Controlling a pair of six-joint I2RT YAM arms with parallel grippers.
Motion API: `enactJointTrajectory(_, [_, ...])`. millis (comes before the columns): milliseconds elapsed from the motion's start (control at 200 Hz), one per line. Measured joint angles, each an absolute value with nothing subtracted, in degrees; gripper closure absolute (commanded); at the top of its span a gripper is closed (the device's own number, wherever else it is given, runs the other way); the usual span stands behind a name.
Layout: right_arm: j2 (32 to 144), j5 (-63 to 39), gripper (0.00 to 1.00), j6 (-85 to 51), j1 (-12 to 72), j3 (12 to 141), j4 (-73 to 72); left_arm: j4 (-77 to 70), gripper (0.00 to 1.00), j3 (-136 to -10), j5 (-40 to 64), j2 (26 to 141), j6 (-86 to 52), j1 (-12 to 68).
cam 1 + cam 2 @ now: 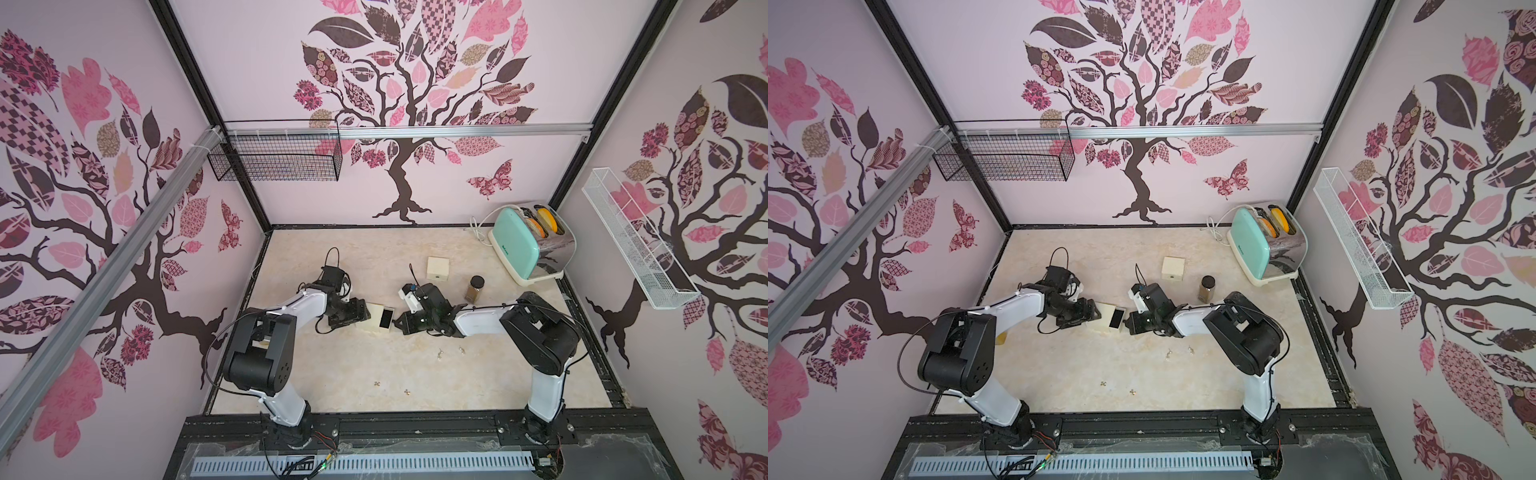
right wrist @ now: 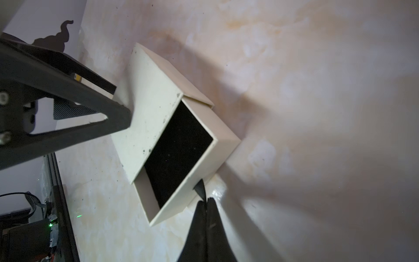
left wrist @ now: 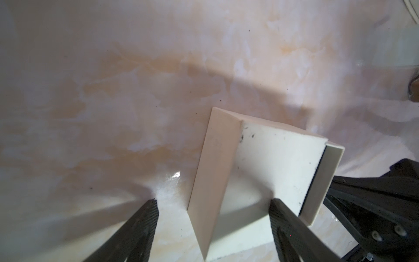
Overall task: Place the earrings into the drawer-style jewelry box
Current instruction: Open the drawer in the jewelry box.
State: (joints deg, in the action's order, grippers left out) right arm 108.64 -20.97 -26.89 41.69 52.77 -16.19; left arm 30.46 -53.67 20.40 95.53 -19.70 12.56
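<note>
The cream drawer-style jewelry box lies mid-table between both arms, its black-lined drawer slid partly out. My right gripper is shut on the small black pull tab at the drawer's front. My left gripper is open and straddles the box's rear corner, one finger over the top face and the other beside it on the table. Several earrings lie on the table nearer the front: two silvery ones and two golden ones.
A second cream box and a dark-lidded glass jar stand behind my right arm. A mint toaster fills the back right corner. Wire baskets hang on the back wall and the right wall.
</note>
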Motion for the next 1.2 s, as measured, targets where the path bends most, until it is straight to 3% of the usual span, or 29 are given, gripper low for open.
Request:
enactJointTrajectory(375, [106.74, -19.77, 1.00, -26.37, 40.36, 51.31, -14.09, 30.44, 0.20, -53.67, 20.21, 95.53, -19.66, 12.56])
enactJointTrajectory(415, [106.21, -19.73, 0.82, -26.37, 40.36, 51.31, -13.82, 30.44, 0.20, -53.67, 20.21, 95.53, -19.66, 12.56])
enactJointTrajectory(465, [105.27, -19.55, 0.70, -26.57, 40.36, 51.31, -13.37, 30.46, 0.20, -53.67, 20.21, 95.53, -19.66, 12.56])
enactJointTrajectory(535, [103.68, -18.33, 0.46, -26.83, 40.42, 51.42, -12.25, 30.46, 0.20, -53.67, 20.18, 95.53, -19.66, 12.56])
enactJointTrajectory(615, [102.72, -15.03, 0.33, -26.76, 41.23, 52.69, -10.46, 30.44, 0.21, -53.67, 20.18, 95.53, -19.66, 12.56])
enactJointTrajectory(910, [108.22, -2.55, 0.31, -24.75, 46.92, 65.12, -3.55, 30.37, 0.20, -53.67, 20.47, 95.74, -19.62, 12.51])
enactJointTrajectory(1200, [110.85, 1.76, 0.35, -22.94, 47.44, 65.65, 0.14, 30.30, 0.20, -53.67, 20.53, 95.74, -19.64, 12.51])
